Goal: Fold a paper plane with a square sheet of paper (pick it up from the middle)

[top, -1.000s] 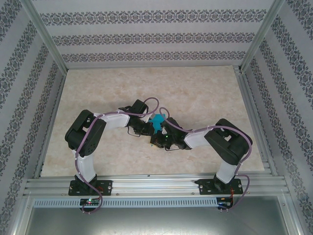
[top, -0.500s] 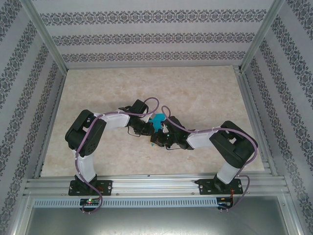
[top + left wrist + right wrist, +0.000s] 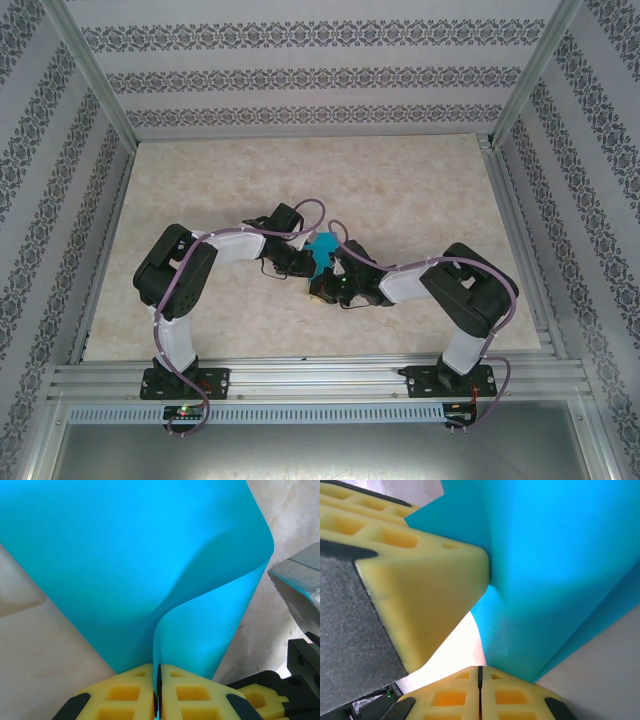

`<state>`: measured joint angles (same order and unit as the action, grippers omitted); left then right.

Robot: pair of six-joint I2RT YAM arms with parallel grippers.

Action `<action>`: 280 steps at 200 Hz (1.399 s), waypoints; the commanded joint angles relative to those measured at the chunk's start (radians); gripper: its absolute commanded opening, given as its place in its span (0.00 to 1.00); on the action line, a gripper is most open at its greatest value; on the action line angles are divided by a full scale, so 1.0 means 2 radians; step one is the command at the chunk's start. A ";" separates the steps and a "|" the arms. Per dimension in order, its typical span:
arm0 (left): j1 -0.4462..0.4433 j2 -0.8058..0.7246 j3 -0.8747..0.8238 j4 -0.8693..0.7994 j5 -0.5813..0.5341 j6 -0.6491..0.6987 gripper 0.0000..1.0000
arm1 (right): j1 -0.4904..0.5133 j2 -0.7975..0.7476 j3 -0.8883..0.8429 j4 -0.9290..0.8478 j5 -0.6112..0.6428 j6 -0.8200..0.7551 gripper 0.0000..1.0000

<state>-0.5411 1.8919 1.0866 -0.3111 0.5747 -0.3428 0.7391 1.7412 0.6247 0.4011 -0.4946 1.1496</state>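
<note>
Left wrist view, closest in: left gripper (image 3: 156, 672) pads are yellow foam with square pockets. They are pressed together on the lower edge of the square sheet of paper (image 3: 115, 565), which runs straight into the seam between them.

Right wrist view: right gripper (image 3: 480, 672) pads sit flush together, the seam a thin dark line. The sheet's lower edge comes down to their tips. Cannot tell whether it is caught between them. A blunt yellow wedge, the left gripper's pad, blocks the left half of this view, with paper emerging at its tip. From the left wrist, a grey finger and black body of the right gripper crowd the right margin, near the sheet's right edge.

Sheet: plain turquoise, matte, smooth, no print. It is not flat. It bows in a soft curl, one part rising from the pinch and rolling over to a rounded corner. No sharp crease is visible.

Beyond it: table (image 3: 200, 180), beige with a marble pattern. From above, both arms, black and white links with purple cables, bend inward and meet near mid-table. The sheet is a small turquoise patch between the wrists.

Farthest: aluminium frame (image 3: 300, 378) along the near edge, and walls (image 3: 300, 80) papered in dark floral bands.
</note>
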 commanded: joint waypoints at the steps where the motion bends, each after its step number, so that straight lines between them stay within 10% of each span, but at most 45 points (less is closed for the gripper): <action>1: -0.001 0.018 0.006 -0.027 -0.005 0.014 0.13 | -0.015 -0.035 -0.013 -0.013 0.008 -0.007 0.07; 280: -0.001 0.021 0.011 -0.036 -0.005 0.020 0.13 | -0.057 0.028 0.003 -0.019 -0.011 -0.027 0.06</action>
<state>-0.5411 1.9022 1.1023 -0.3313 0.5758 -0.3389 0.6189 1.7699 0.6540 0.3790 -0.5381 1.1149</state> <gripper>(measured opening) 0.129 0.066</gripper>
